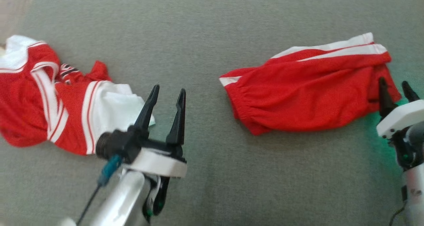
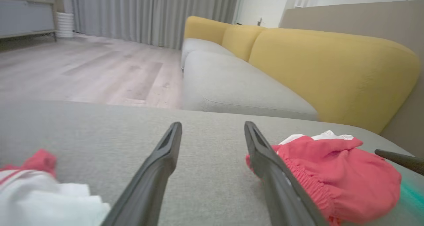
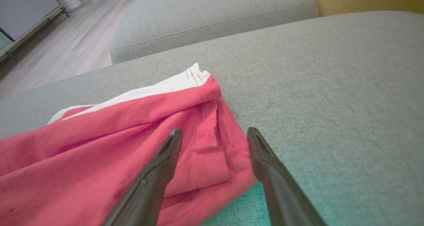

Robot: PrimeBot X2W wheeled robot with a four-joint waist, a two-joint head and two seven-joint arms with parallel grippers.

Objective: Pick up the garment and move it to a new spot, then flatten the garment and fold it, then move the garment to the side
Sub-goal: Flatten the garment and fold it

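1. On the grey sofa seat (image 1: 198, 37), red shorts (image 1: 298, 90) w/ white stripes are lying rumpled, right of centre.
2. Right gripper (image 1: 394, 82) is sitting at the shorts' right edge, jaws spread apart, gripping nothing; one finger over fabric, the other over bare seat.
3. Left gripper (image 1: 169, 89) is hanging btwn shorts and a red-white jersey (image 1: 49, 97), jaws apart too, empty.
4. Jersey is lying crumpled at far left, well apart from shorts.

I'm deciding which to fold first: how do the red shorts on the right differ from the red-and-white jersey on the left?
The red shorts with white side stripes lie fairly flat; the red-and-white jersey is bunched and twisted. The shorts are mostly red; the jersey shows large white panels. Both rest on the grey cushion.
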